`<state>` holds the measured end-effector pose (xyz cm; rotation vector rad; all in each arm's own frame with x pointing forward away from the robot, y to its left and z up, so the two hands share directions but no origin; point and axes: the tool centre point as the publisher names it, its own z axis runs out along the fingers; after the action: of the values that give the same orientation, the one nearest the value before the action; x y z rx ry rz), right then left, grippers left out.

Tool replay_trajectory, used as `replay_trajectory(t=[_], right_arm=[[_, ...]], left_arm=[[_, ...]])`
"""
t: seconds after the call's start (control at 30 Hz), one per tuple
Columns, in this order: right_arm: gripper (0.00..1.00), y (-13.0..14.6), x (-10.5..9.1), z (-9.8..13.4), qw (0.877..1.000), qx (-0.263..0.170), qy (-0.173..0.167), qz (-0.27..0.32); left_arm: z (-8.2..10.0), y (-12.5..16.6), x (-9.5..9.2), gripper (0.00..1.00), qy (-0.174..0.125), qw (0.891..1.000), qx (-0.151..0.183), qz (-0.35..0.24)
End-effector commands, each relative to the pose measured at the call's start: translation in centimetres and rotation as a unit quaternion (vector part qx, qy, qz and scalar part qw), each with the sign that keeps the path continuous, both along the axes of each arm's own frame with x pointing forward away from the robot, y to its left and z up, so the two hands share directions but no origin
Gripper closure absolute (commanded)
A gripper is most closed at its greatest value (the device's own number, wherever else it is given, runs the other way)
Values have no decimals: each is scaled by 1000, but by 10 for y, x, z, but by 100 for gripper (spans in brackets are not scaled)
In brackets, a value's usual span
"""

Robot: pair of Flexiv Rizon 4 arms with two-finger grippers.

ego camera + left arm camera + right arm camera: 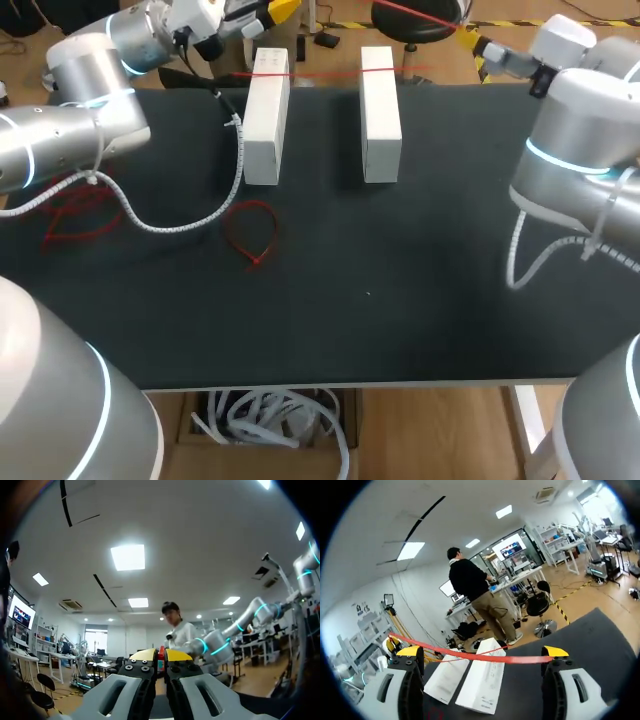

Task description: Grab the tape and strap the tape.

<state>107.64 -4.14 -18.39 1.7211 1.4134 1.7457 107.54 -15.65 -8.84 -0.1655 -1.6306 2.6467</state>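
white boxes: 2 | stretched red tape: 2 | loose red loops: 2 | robot arms: 2

Head camera looks down on the table, wrist cameras face outward; head and right wrist share the boxes.

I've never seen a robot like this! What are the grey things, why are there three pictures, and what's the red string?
The grey things are the robot's two arms. Each ends in a gripper: a hand with two yellow-tipped fingers. One picture is from a camera above, looking down on the black table. The two round ones come from cameras on the wrists. On the table lie a left white box and a right white box, with red tape stretched across their far ends, and a loose red loop. The left gripper pinches a bit of red tape between closed fingers. The right gripper is wide open; the tape runs past its fingertips.
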Motion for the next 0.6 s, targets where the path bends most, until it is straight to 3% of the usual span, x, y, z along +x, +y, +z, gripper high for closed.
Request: replay_trajectory(t=[0.03, 0.6], right_arm=[[0, 17, -11, 7, 978, 180, 90, -48], [0, 22, -12, 4, 979, 183, 86, -34]], left_arm=[[-1, 0, 1, 100, 0, 1000, -1, -2], [-1, 0, 1, 100, 0, 1000, -1, -2]])
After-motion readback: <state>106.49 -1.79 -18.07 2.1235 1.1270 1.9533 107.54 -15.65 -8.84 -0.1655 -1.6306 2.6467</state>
